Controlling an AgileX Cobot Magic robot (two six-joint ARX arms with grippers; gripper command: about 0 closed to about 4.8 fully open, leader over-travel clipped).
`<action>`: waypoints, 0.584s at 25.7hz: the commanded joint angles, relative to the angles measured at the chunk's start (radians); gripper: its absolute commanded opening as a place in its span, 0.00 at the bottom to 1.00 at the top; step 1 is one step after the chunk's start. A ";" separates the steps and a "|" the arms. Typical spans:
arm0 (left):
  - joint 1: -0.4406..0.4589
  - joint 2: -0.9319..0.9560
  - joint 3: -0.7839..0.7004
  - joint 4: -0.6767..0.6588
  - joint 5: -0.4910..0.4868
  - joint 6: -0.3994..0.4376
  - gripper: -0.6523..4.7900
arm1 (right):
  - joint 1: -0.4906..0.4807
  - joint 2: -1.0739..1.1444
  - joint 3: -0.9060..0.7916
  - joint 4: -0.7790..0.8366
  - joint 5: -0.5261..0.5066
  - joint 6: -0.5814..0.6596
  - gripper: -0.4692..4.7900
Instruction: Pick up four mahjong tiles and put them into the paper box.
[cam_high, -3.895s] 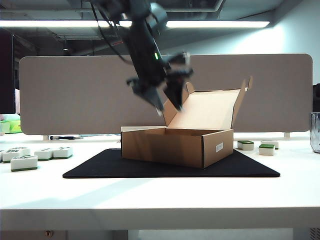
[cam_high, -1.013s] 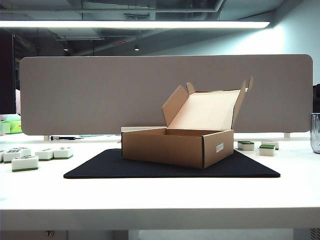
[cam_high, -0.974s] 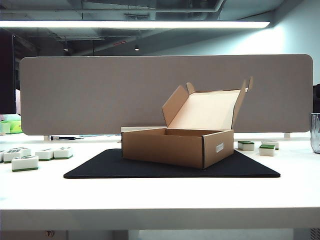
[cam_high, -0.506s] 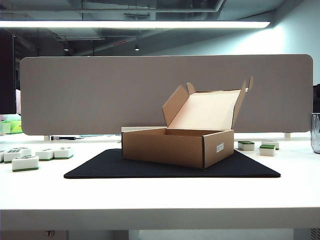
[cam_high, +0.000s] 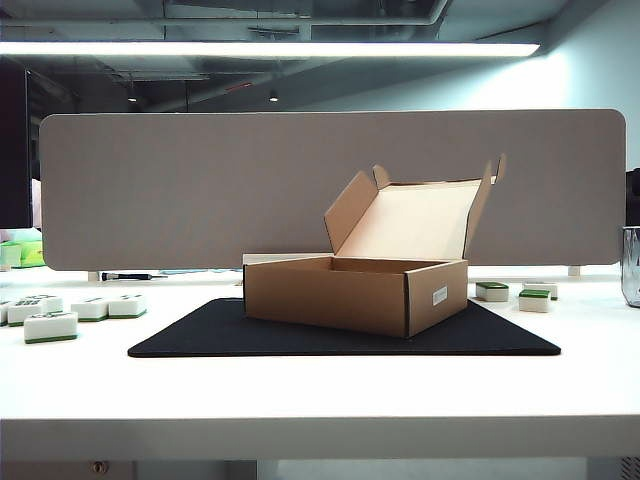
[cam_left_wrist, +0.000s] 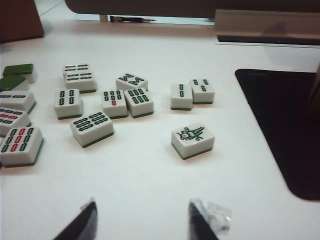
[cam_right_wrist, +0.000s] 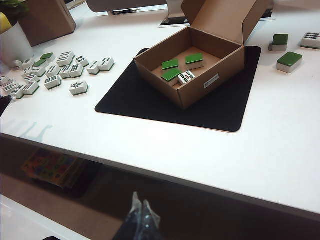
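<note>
The paper box (cam_right_wrist: 192, 70) sits open on the black mat (cam_right_wrist: 150, 107), lid tipped back, and inside it lie four mahjong tiles (cam_right_wrist: 181, 68): three green-back-up and one showing its printed face, close together on the box floor. By that count the task looks complete.

A few seconds ago an arm hung over the box in the exterior view; now that view shows only the box, so the arm has pulled away and nothing hovers above the box.

The left gripper (cam_left_wrist: 142, 220) hangs over the table beside the mat, away from the box, its fingers spread apart and empty, facing the spare tiles (cam_left_wrist: 105, 102). The right gripper (cam_right_wrist: 142, 212) is well back from the box, beyond the table's near edge, its tips together and holding nothing.

More loose tiles (cam_right_wrist: 290, 59) lie past the mat's far side.
</note>
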 joint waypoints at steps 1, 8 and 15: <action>-0.001 0.000 -0.008 0.000 -0.010 -0.006 0.53 | 0.000 -0.012 0.003 0.013 -0.002 -0.002 0.09; -0.013 -0.001 -0.007 0.156 -0.036 -0.006 0.53 | -0.001 -0.012 0.003 0.013 -0.002 -0.002 0.09; -0.013 -0.001 -0.007 -0.002 -0.029 -0.013 0.53 | 0.000 -0.012 0.003 0.013 -0.002 -0.002 0.09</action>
